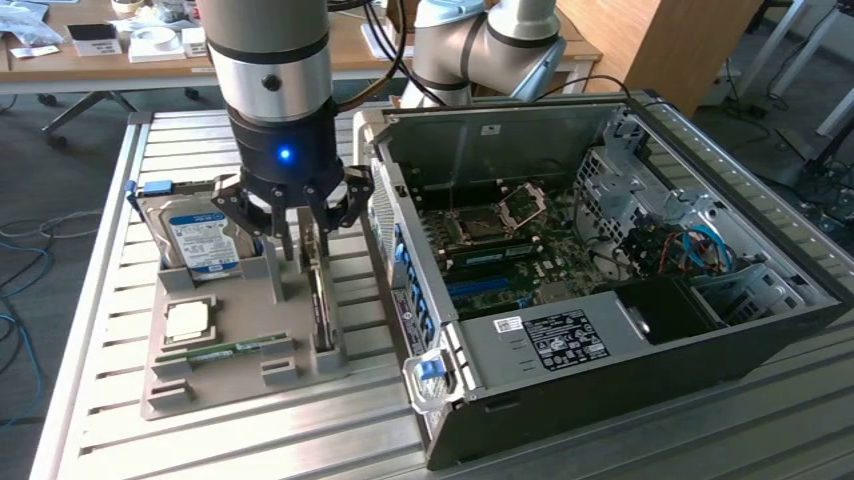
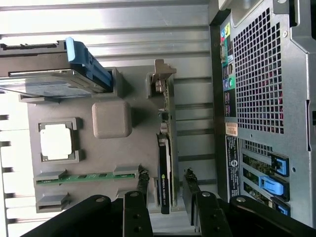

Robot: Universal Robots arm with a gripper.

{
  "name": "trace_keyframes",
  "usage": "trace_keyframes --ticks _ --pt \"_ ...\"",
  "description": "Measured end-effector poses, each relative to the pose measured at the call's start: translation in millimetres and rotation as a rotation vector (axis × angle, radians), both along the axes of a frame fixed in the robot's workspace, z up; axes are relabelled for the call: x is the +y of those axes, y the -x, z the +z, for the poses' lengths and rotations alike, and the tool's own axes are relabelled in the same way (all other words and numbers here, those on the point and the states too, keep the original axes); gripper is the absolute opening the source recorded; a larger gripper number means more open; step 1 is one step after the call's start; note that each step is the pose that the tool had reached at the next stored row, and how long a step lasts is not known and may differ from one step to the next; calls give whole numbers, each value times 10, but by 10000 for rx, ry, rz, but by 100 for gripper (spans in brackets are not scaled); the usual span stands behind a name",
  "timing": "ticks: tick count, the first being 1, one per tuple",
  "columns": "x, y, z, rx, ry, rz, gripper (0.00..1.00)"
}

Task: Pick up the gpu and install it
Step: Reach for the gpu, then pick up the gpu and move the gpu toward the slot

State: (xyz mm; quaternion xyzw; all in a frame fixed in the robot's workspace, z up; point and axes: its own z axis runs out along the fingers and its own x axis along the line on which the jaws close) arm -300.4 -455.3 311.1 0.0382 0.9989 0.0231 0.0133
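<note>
grey carpet floor (image 1: 40, 185), loose cables (image 1: 20, 245) (exterior view's left); wooden desk (image 1: 80, 68) behind; slatted metal table (image 1: 240, 440).

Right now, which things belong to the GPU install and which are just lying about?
Job: gpu, standing on edge in the tray; open fingers either side of it; open computer case.
Lying about: hard drive; processor; memory stick.

A lab: slotted aluminium bench (image 1: 87, 340), open computer case (image 1: 627, 370), cluttered desk (image 1: 60, 62) behind.

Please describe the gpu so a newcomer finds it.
On the grey tray beside the open computer case, the gpu stands on edge nearest the case. It is a slim black card, unlike the boxy hard drive and the green memory stick.
</note>
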Motion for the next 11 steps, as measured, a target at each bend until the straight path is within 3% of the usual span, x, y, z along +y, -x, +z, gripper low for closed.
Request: trace_keyframes --ticks 6,11 --pt "0 -5 -24 1 2 -1 42" --pt "0 -6 -102 1 3 0 42"
